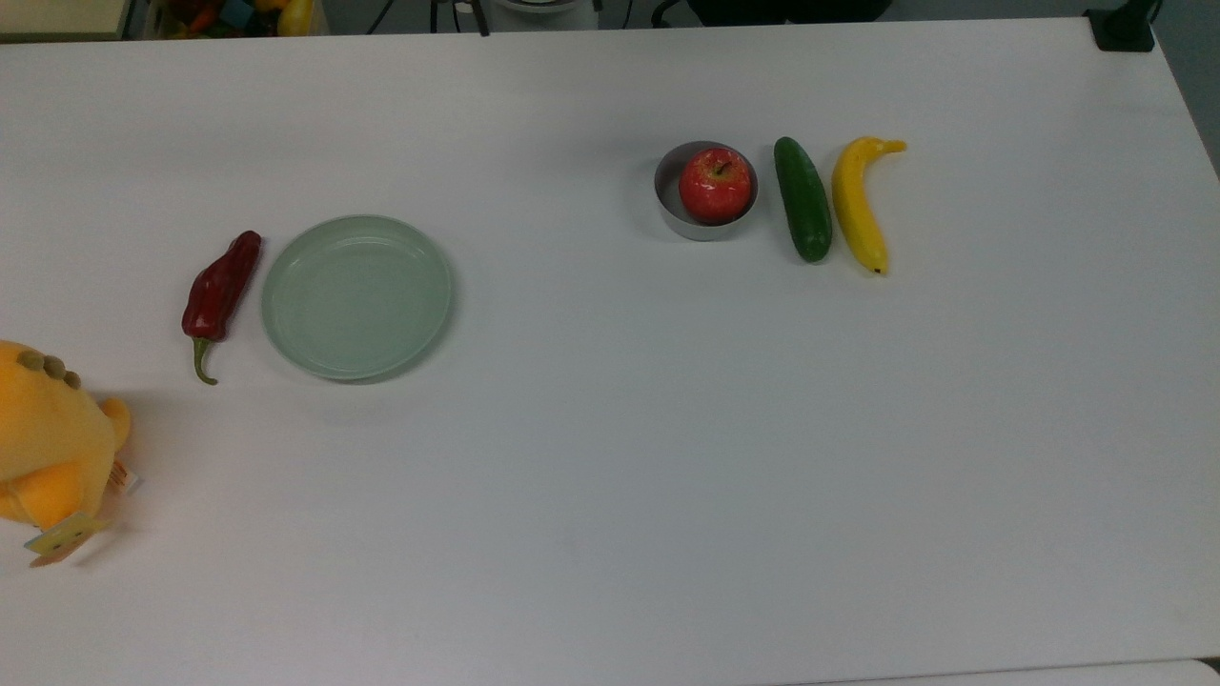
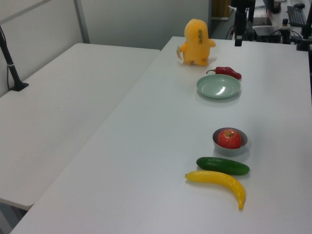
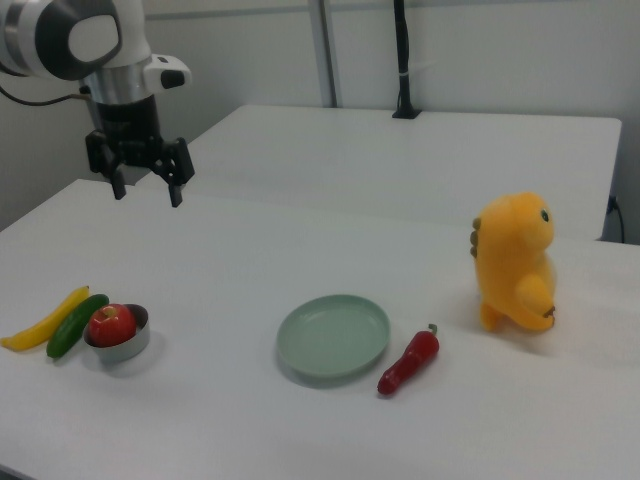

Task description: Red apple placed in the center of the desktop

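Observation:
The red apple (image 1: 714,184) sits inside a small grey bowl (image 1: 684,221) on the white desktop (image 1: 610,429), right of middle in the top view. It also shows low on the right view's left, as the apple (image 3: 111,324), and in the left view as the apple (image 2: 229,138). My gripper (image 3: 147,189) hangs open and empty above the desktop's far edge in the right view. It is high above and behind the apple, well apart from it. In the left view my gripper (image 2: 238,37) is at the table's far end.
A green cucumber (image 1: 803,198) and a yellow banana (image 1: 858,205) lie beside the bowl. A pale-green plate (image 1: 356,296) and a dark-red chili pepper (image 1: 221,286) lie toward the top view's left. An orange plush toy (image 1: 48,448) stands at that edge. A second white table (image 2: 63,107) adjoins.

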Robot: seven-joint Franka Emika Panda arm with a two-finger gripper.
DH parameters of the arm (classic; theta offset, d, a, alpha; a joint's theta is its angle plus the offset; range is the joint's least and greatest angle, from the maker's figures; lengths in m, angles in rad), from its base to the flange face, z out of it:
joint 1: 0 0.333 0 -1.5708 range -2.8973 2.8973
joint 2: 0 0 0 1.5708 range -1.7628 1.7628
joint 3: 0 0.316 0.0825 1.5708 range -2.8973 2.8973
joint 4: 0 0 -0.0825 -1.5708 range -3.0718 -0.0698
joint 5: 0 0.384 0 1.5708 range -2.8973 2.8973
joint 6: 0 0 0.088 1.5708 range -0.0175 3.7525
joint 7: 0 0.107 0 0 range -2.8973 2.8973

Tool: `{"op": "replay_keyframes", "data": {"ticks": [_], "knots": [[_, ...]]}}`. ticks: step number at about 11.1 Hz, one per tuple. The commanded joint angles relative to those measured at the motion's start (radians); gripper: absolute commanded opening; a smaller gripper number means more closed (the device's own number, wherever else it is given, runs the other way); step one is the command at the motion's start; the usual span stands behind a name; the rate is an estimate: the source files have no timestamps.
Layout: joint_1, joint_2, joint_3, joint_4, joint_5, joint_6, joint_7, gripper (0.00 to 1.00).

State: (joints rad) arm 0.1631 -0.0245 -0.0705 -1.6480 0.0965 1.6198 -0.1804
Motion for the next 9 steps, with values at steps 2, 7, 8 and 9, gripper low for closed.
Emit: {"op": "replay_keyframes", "data": {"ticks": [2, 7, 8, 9], "knots": [[0.05, -0.017, 0.085, -0.082, 0.014, -0.011, -0.028, 1.0], [0.055, -0.012, 0.156, -0.191, 0.02, 0.0, -0.03, 1.0], [0.058, -0.015, 0.179, -0.231, 0.02, 0.027, -0.03, 1.0], [0.058, -0.017, 0.192, -0.274, 0.02, 0.063, -0.03, 1.0]]}}
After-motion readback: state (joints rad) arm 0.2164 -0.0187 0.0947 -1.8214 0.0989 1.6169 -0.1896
